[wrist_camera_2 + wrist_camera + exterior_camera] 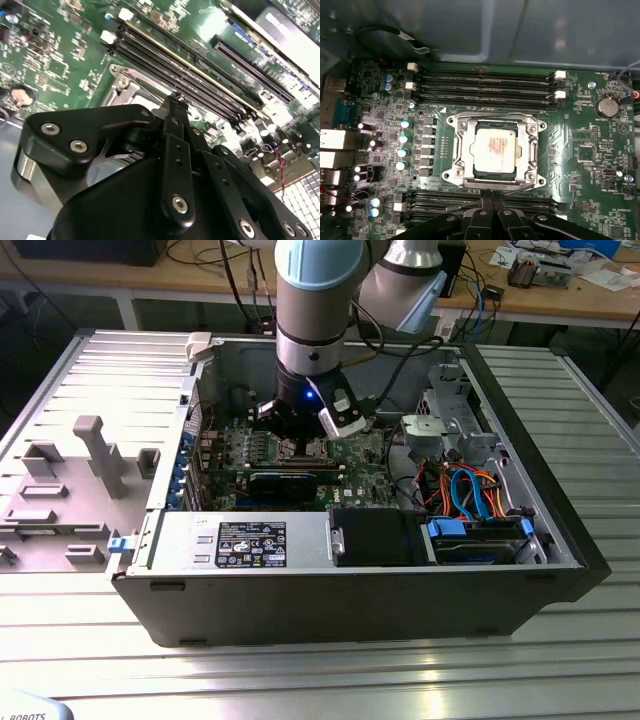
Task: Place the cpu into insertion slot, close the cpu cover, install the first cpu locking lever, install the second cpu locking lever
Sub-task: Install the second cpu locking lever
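cpu [495,149] is already sitting in the insertion slot [461,150] with the cpu cover [532,150] down around it, gripper [487,201] pinched closed on nothing just near the socket's edge; those thin springy levers probably want hooking at the tip.

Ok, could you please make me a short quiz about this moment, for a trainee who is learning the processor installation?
1. True or false: the square silver-grey metal chip lies loose beside the green motherboard, off the board.
2. The thin silvery frame cover is: A) lowered around the chip; B) standing upright; C) lying outside the case.
3. Fill in: in the exterior view, the black gripper hangs inside the open grey computer ____.

Key: 1 false; 2 A; 3 case.
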Motion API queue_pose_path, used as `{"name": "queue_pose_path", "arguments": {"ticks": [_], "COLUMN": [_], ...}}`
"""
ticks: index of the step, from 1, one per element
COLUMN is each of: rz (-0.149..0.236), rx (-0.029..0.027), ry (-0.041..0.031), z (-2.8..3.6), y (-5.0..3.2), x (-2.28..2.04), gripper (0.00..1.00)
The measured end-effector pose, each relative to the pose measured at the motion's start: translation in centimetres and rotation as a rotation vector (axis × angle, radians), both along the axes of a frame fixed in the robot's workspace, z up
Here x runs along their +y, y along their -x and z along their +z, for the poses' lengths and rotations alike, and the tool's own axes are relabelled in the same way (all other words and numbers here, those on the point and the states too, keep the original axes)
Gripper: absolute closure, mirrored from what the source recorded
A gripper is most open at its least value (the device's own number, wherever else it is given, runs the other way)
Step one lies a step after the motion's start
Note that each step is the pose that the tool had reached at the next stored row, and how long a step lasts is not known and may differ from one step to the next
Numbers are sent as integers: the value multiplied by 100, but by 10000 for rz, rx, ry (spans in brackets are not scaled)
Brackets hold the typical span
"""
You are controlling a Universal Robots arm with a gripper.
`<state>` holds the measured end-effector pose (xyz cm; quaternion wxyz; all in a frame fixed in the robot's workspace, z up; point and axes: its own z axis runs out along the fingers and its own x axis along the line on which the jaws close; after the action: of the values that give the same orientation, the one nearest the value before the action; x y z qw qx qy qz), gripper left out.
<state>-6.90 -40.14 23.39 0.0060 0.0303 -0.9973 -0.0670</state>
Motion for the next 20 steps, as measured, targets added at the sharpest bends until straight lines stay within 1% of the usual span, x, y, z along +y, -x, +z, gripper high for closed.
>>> {"name": "queue_pose_path", "arguments": {"ticks": [2, 5, 12, 20], "rz": [0, 0, 2, 2], "rx": [0, 0, 1, 1], "ry": [-33, -36, -34, -35], "z": [-9, -53, -131, -165], "y": [23, 42, 118, 143], "x": [-10, -32, -35, -35], "gripper": [89, 89, 89, 89]}}
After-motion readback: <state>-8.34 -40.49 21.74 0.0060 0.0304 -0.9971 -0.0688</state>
